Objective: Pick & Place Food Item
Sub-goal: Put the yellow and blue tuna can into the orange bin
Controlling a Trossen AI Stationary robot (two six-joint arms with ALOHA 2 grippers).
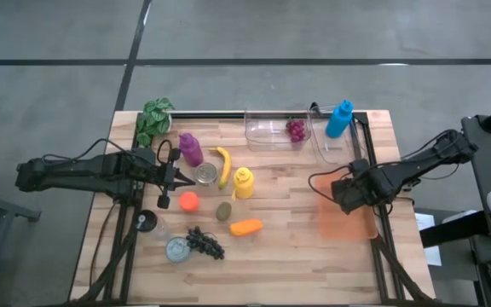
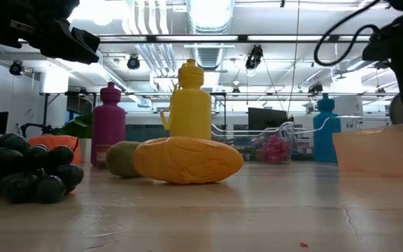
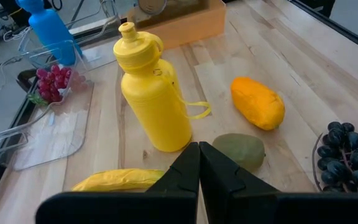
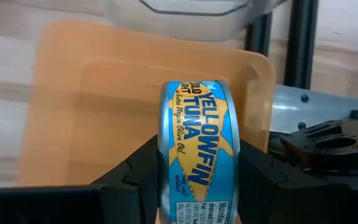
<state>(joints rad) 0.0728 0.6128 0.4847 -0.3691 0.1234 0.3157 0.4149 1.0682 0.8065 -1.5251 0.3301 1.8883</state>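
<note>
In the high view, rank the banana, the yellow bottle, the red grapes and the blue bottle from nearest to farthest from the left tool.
From the left tool, shut at the table's left side:
1. Banana, just right of the tool, past the silver can.
2. Yellow bottle, a little farther right, at mid-table.
3. Red grapes, in the clear tray at the far edge.
4. Blue bottle, far right corner.

Blue-and-yellow tuna can (image 4: pixel 199 155), orange bin (image 4: pixel 104 93), yellow bottle (image 3: pixel 151 96).

Two matte black arms (image 1: pixel 83 173) trail looping black cables (image 1: pixel 326 183).
</note>
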